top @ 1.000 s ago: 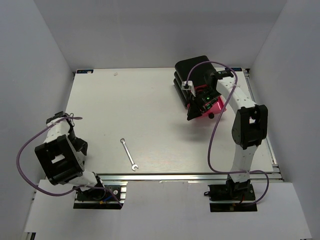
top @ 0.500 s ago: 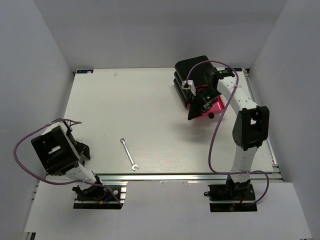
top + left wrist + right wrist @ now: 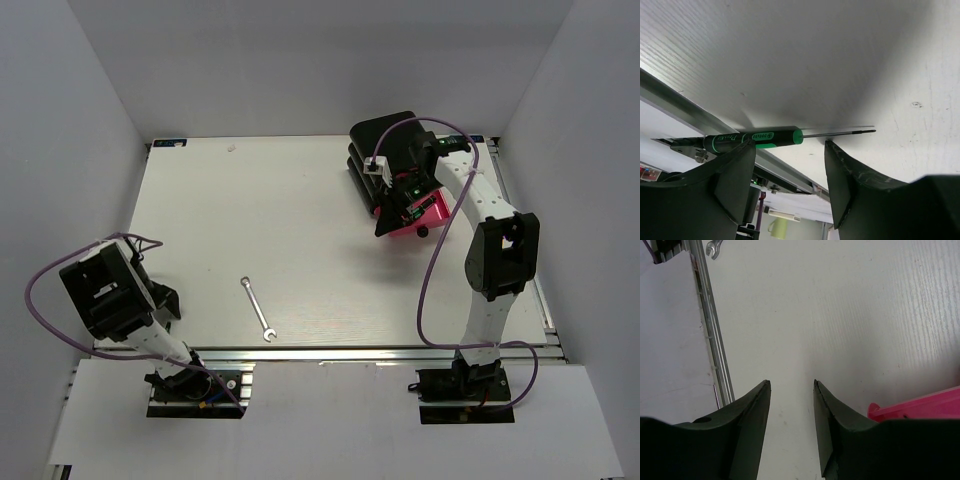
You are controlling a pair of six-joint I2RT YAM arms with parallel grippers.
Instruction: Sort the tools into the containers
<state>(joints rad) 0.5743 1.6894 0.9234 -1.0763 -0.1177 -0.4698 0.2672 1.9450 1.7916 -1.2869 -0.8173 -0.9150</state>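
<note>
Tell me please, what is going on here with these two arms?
Two robot arms are sorting tools into a stack of drawers. The left tool hangs open just over a green-and-black screwdriver at the near edge of the table, not gripping it. The right tool, open and empty, is by the pulled-out pink drawer. A wrench lies loose on the table.

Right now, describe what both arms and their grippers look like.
The left arm and right arm have white links and boxy black joint housings, each trailed by a looping purple cable. The left gripper and right gripper have matte dark fingers tapering to blunt wedges. No markings are readable.
</note>
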